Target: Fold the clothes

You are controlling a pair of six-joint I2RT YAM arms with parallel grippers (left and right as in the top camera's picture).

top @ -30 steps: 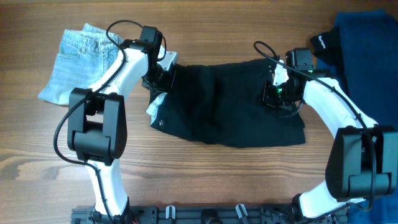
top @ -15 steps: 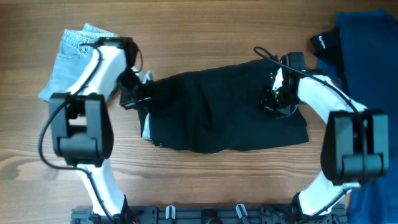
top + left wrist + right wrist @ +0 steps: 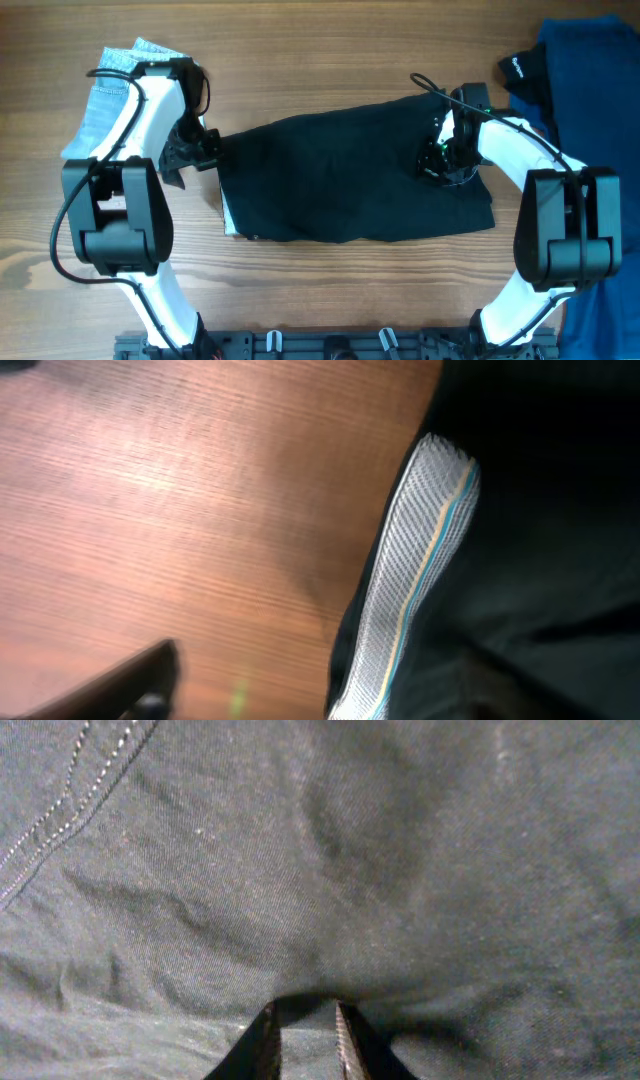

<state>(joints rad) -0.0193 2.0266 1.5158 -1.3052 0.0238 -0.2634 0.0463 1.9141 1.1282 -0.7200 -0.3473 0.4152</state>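
A black garment (image 3: 350, 190) lies spread flat across the middle of the table. My left gripper (image 3: 190, 155) hovers just off its left edge, open and holding nothing. In the left wrist view one dark finger (image 3: 140, 685) shows over bare wood, and beside it lies the garment's grey mesh band (image 3: 420, 560) with a blue and yellow stripe. My right gripper (image 3: 440, 160) rests on the garment's upper right part. Its two fingers stand close together with their tips resting on the black cloth (image 3: 300, 850).
Folded light-blue jeans (image 3: 110, 100) lie at the far left, partly under my left arm. A blue cloth (image 3: 590, 80) and a black item with a white logo (image 3: 520, 70) sit at the right edge. Bare wooden table (image 3: 330, 290) runs along the front.
My left gripper pulled the garment's left edge outward to the left, then opened and let it go. The garment now lies flatter and wider. The right gripper came down onto the garment.
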